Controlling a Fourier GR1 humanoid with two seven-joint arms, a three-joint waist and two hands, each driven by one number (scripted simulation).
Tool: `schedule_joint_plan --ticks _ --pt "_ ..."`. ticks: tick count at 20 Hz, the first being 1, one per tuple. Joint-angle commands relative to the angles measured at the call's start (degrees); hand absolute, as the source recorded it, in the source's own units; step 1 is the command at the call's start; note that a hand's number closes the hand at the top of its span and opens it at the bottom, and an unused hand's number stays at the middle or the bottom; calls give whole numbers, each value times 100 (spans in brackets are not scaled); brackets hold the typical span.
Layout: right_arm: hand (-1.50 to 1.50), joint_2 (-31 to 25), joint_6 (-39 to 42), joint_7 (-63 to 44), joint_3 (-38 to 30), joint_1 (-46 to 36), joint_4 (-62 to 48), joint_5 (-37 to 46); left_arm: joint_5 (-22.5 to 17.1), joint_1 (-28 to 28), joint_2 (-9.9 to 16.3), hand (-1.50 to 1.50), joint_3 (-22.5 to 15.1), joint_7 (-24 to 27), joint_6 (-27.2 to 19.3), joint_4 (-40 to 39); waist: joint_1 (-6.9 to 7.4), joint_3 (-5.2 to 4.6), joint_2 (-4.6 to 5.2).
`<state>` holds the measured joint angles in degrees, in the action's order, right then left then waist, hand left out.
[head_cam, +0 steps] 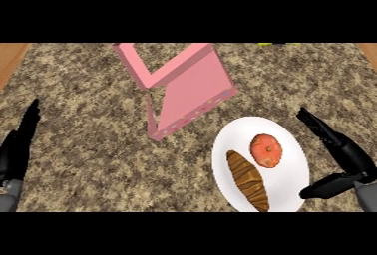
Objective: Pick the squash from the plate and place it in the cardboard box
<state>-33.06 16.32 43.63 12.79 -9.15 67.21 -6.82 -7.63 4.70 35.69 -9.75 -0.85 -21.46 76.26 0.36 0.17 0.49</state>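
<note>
A white plate (290, 144) lies on the counter at the lower right. On it sit a round orange-red squash (267, 150) and, to its left, a long brown croissant (248, 181). A pink box (193, 87) with raised flaps stands open at the upper middle, just up and left of the plate. My right hand (342, 149) is open beside the plate's right edge, fingers pointing up and left, thumb over the plate's lower right rim. It is apart from the squash. My left hand (16, 147) is open at the far left edge, fingers up.
The counter top (95, 149) is speckled brown stone. Wooden strips show at the top left (11, 57) and top right corners. A small yellow-green object (278, 44) peeks in at the top edge, right of the box.
</note>
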Motion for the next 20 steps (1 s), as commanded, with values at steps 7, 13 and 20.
schedule_joint_plan --ticks 7,13,20 --pt "-150 -1034 -509 656 314 -1002 -807 1936 63 52 51 0 65 -206 226 24 82 -17 -46" --pt "-150 -953 -69 -521 919 -1644 -443 2730 329 136 -200 0 40 -48 113 -332 9 -27 -48" --pt "-150 -622 665 -1655 1315 -2081 -60 3406 451 142 -308 0 107 -149 230 -219 0 -22 -54"
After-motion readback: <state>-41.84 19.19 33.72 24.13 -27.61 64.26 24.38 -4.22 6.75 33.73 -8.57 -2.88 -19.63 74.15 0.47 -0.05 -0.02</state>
